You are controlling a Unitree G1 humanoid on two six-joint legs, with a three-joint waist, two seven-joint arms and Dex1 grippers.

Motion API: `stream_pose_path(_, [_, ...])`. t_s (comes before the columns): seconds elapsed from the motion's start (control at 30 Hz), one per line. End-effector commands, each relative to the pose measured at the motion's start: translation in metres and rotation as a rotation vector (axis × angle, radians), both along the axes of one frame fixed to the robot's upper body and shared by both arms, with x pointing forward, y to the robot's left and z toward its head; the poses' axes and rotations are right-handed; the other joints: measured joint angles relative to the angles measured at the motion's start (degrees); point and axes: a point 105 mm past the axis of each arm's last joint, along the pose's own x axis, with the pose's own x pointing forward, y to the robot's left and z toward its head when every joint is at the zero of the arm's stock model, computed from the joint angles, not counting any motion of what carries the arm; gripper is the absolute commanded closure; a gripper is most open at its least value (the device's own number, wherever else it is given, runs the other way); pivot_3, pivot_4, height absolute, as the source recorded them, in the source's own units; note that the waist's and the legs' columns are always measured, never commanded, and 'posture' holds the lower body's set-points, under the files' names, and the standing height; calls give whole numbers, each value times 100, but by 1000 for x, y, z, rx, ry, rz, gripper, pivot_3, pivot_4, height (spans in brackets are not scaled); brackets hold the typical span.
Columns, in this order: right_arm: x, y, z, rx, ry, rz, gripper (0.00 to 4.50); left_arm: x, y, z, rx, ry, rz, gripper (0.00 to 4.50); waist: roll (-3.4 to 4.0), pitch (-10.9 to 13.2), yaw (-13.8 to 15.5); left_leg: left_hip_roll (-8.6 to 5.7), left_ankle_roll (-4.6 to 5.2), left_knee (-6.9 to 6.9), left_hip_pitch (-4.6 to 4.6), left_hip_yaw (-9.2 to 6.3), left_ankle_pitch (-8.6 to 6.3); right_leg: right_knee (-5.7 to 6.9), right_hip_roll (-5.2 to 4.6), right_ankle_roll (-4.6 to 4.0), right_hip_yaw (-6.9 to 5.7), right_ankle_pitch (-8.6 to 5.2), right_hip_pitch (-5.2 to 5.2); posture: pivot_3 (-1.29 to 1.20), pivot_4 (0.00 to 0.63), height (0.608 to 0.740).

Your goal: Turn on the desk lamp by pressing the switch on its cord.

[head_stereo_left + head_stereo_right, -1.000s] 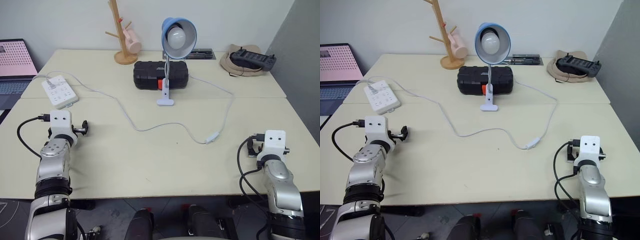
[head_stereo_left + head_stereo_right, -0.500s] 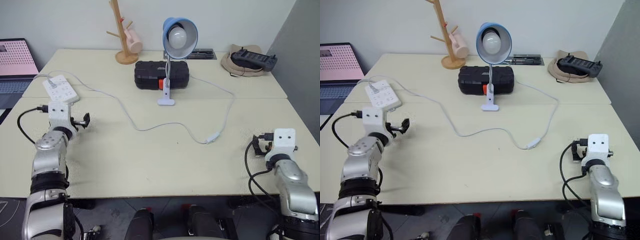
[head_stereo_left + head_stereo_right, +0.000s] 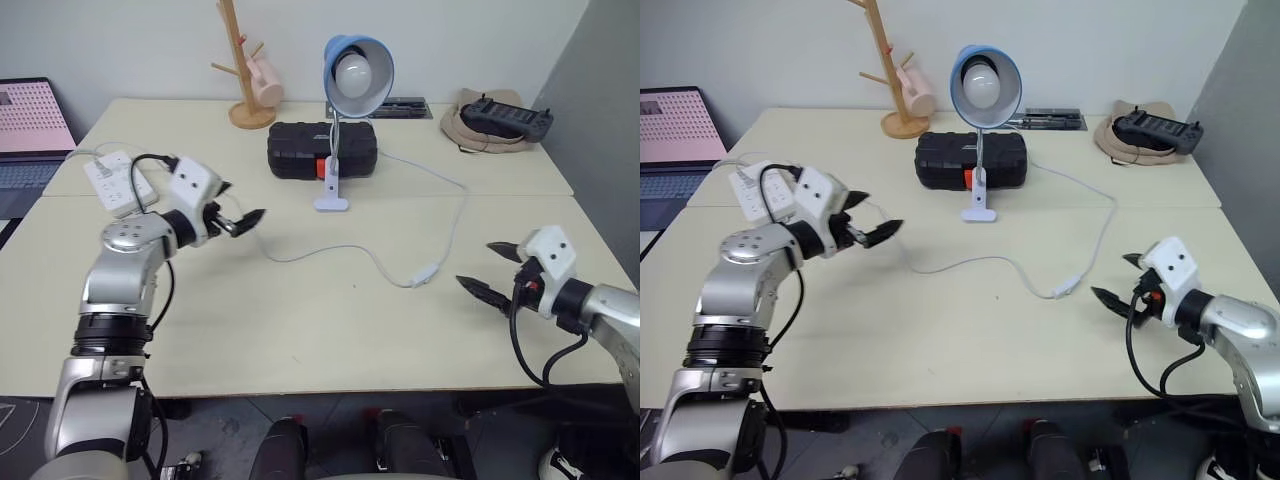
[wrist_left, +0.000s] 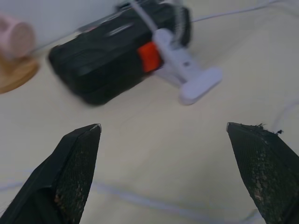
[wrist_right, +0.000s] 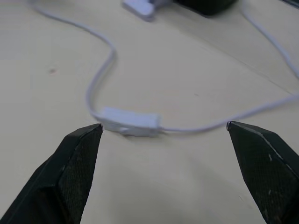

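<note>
- Switch (image 3: 428, 273) lying flat on the table (image 3: 300, 330), in line with the cord (image 3: 455, 215), right of centre and just ahead of the right gripper (image 3: 492, 270); well apart from the lamp base.
- Right gripper with fingers spread wide, empty, aimed leftward and slightly down at the switch, near it but not touching.
- Left gripper (image 3: 872, 218) likewise spread wide and empty, hovering above the cord's left loop, pointing right toward the black case (image 3: 321, 149).
- Desk lamp (image 3: 345, 110) upright at mid-table in front of the black case, blue shade tipped toward the robot, bulb apparently unlit.
- Step in hand, as judged: closing in on the switch with the right gripper.
- To do it well: bring one fingertip, not both, straight down onto the rocker; press vertically so the light switch body does not skid across the smooth tabletop.
- Better still, steady the cord beside the switch with the left gripper, or pinch the switch body lightly before pressing.
- Watch for the cord dragging or the switch rolling onto its side under an off-centre push.
- Switch long axis running diagonally in the eye views, from near-left up to far-right, following the cord toward the lamp; in the right wrist view lying roughly crosswise between the fingers.
- Rocker face seemingly upward, though too small to confirm.
</note>
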Motion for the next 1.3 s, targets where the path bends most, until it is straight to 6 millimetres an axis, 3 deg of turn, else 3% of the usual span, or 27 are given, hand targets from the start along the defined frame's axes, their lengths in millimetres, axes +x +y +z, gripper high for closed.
stream_pose_path(0.03, [6,3,6,-43,-23,98,31,-14,-20,7,-3,-8,-89,0,0,0,-6,2,0,0,0,0,0,1,0,0,1,0,-1,0,150,740])
stream_pose_path(0.13, [26,4,-3,-167,-26,231,31,-66,-58,-6,14,65,-361,0,1,3,-63,7,0,0,-3,3,0,-1,4,-1,2,0,-7,0,150,740])
stream_pose_path(0.23, [35,6,-11,-229,-6,331,31,-95,-67,-7,5,112,-473,0,12,16,-92,18,0,2,-2,13,0,1,-15,1,16,0,-7,0,150,740])
stream_pose_path(0.6, [60,0,-38,-413,14,488,31,-115,-66,-13,-21,149,-482,0,19,21,9,17,0,2,-3,3,1,-1,-10,-1,7,0,-5,0,150,740])
stream_pose_path(1.0, [72,12,-42,-426,0,549,31,-110,-64,-16,-31,136,-423,0,23,23,16,18,0,3,2,4,1,2,-9,-3,7,1,-2,0,150,740])
stream_pose_path(1.13, [68,13,-45,-420,21,579,678,-110,-63,-17,-29,134,-421,0,23,23,16,18,0,4,5,4,1,3,-9,-3,7,1,-1,0,150,740])
stream_pose_path(1.3, [65,11,-48,-422,32,591,1859,-109,-64,-17,-32,132,-421,0,23,23,15,18,0,3,5,5,1,3,-8,-3,8,1,-1,0,150,740])
